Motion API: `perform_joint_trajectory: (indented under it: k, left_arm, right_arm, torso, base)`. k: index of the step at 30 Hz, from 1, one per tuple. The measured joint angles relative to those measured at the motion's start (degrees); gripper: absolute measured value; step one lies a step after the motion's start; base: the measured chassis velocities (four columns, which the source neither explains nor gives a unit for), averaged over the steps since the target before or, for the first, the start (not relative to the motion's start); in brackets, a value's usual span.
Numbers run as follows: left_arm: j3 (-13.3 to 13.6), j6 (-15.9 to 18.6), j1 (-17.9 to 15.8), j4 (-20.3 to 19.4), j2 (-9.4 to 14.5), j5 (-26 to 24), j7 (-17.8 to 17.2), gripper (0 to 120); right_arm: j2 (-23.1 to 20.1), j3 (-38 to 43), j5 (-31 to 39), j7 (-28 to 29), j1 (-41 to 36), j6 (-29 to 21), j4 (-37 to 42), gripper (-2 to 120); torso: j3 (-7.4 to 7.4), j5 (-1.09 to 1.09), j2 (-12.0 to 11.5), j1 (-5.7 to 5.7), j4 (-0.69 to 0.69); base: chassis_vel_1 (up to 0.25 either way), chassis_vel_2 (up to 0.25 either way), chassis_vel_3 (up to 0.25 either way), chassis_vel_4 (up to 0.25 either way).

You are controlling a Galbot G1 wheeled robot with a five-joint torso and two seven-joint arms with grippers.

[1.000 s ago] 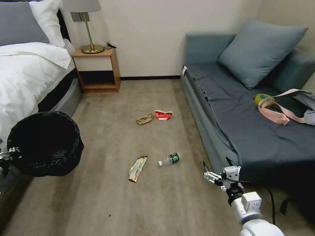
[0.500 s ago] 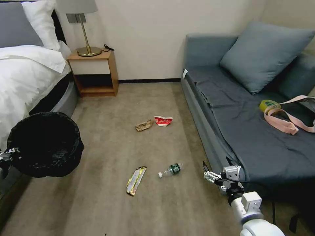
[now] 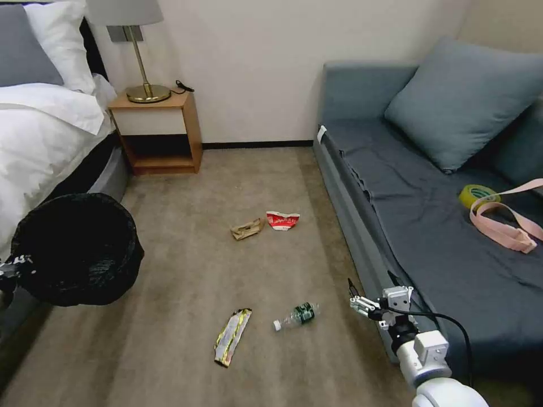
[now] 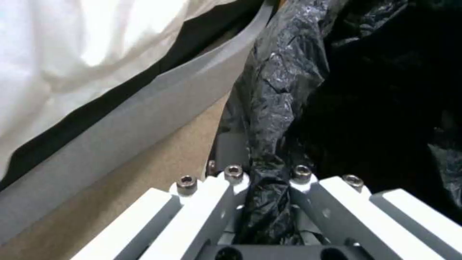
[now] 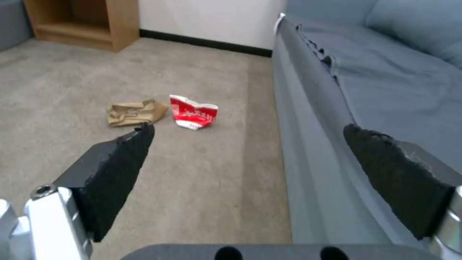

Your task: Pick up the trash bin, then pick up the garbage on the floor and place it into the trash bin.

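The left end effector (image 4: pixel 267 187) is clamped on the black bag at the rim of the trash bin (image 3: pixel 76 249), which hangs above the floor (image 3: pixel 169 339) beside the bed (image 3: pixel 39 141). The right end effector (image 3: pixel 370 294) hovers near the sofa (image 3: pixel 430 237) edge, its fingers (image 5: pixel 120 169) wide apart and holding nothing. On the floor lie the gold wrapper (image 3: pixel 231 336) and, just beside it, the clear bottle (image 3: pixel 297 315). Farther away, the brown paper (image 3: pixel 246 229) and the red-and-white carton (image 3: pixel 282 220) lie side by side.
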Motion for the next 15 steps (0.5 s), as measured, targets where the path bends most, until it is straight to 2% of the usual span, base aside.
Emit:
perform_joint_trajectory:
  k: [6, 15]
  left_arm:
    - [0.23, -0.07, -0.21, 0.45, -0.01, 0.25, 0.29, 2]
    - [0.76, -0.5, -0.78, 2.08, -0.1, 1.06, 0.71, 2]
  right_arm:
    - [0.0, -0.48, 0.06, 0.06, 0.17, -0.44, -0.17, 100]
    - [-1.84, -1.81, 0.56, 0.39, 2.01, -1.21, -1.37, 100]
  torso:
    - [0.0, 0.0, 0.0, 0.0, 0.0]
    - [0.0, 0.0, 0.0, 0.0, 0.0]
  base:
    - [-0.065, 0.057, 0.065, -0.073]
    - [0.0, 0.0, 0.0, 0.0]
